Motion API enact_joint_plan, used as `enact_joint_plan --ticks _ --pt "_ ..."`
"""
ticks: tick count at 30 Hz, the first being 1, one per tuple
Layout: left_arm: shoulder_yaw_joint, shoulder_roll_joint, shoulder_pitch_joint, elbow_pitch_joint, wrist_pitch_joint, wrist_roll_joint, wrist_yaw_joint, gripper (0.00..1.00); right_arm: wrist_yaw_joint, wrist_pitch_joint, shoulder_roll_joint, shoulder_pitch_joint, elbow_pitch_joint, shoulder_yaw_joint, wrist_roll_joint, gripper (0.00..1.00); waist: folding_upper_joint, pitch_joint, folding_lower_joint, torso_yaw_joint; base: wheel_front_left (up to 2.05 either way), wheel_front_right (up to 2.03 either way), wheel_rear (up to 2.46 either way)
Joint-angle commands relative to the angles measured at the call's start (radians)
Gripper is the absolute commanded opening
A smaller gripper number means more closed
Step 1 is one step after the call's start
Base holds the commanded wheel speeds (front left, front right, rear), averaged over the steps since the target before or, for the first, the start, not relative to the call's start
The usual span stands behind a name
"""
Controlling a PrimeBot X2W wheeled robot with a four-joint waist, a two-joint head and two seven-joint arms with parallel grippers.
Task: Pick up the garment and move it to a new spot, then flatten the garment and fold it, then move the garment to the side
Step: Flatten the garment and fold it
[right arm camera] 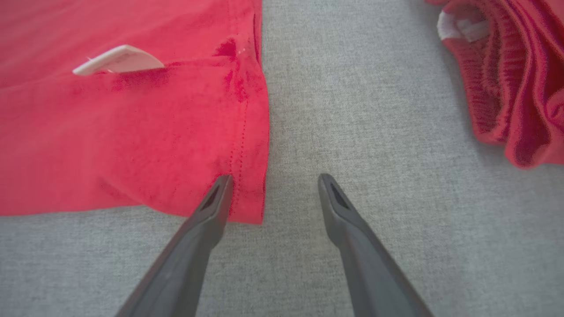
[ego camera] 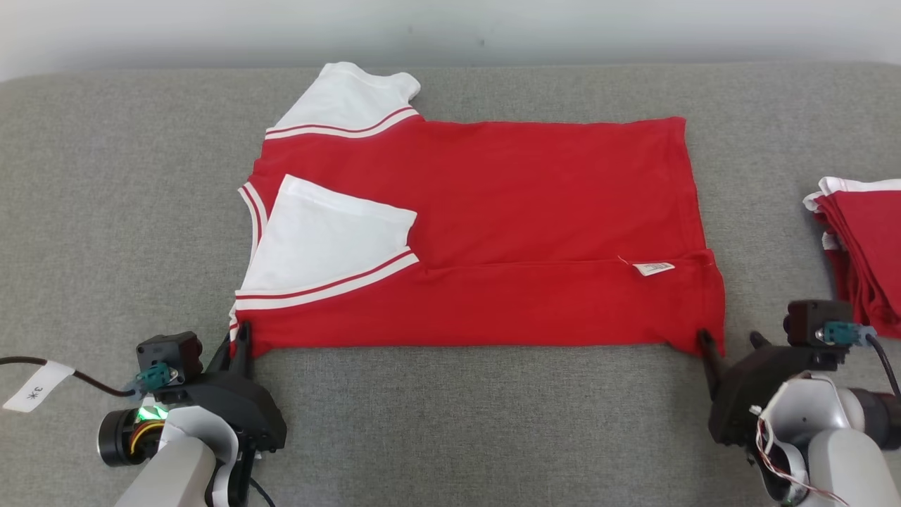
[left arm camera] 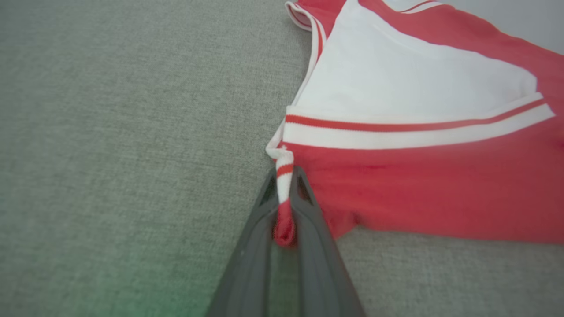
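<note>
The garment (ego camera: 493,211) is a red shirt with white, red-striped sleeves, lying flat on the grey surface with its near side and one sleeve folded inward. My left gripper (ego camera: 239,338) is shut on the garment's near left corner. In the left wrist view the left gripper (left arm camera: 285,176) pinches a bunched red-and-white strip of the garment (left arm camera: 418,185). My right gripper (ego camera: 728,341) stands open at the near right corner. In the right wrist view the right gripper (right arm camera: 273,182) straddles the hem of the garment (right arm camera: 132,132), one fingertip (right arm camera: 222,185) over the cloth, the other on bare surface.
A stack of folded red garments (ego camera: 862,239) lies at the right edge, also in the right wrist view as a pile (right arm camera: 515,75). A white care label (ego camera: 653,268) sticks out near the fold. A tagged cable (ego camera: 35,384) trails at the lower left. The grey cushion (ego camera: 457,422) spreads all around.
</note>
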Motion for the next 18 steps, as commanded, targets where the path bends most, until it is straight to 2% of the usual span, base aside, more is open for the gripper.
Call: enact_joint_plan --ticks 1,7,13,14,16,18 --pt "-0.019 -0.013 0.044 0.019 0.016 -0.005 -0.001 0.00 -0.002 -0.013 0.002 -0.023 0.016 0.008 0.009 1.00 0.0001 0.006 0.0001 0.004 0.00 0.00 0.00" --pt "-0.030 -0.018 0.029 0.017 0.019 -0.003 -0.009 0.00 -0.002 -0.012 0.002 -0.066 0.108 0.036 0.022 1.00 0.0001 0.014 0.0001 0.009 0.00 0.00 0.00" --pt "-0.036 -0.026 0.024 0.020 0.023 -0.007 -0.019 0.00 0.001 0.037 0.007 -0.082 0.185 0.071 0.048 1.00 0.0001 0.011 0.0001 0.015 0.00 0.00 0.00" --pt "-0.038 -0.027 0.026 0.020 0.026 -0.008 -0.022 0.00 0.001 0.044 0.008 -0.079 0.192 0.072 0.046 0.53 0.0001 0.009 0.0001 0.016 0.00 0.00 0.00" --pt "-0.044 -0.029 0.035 0.021 0.027 -0.008 -0.034 0.00 0.001 0.049 0.008 -0.074 0.189 0.074 0.042 0.00 0.0001 -0.001 0.0001 0.018 0.00 0.00 0.00" --pt "-0.045 -0.026 0.043 0.018 0.012 -0.009 -0.040 0.00 0.000 0.040 0.005 -0.066 0.175 0.064 0.038 0.00 0.0001 -0.011 0.0001 0.017 0.00 0.00 0.00"
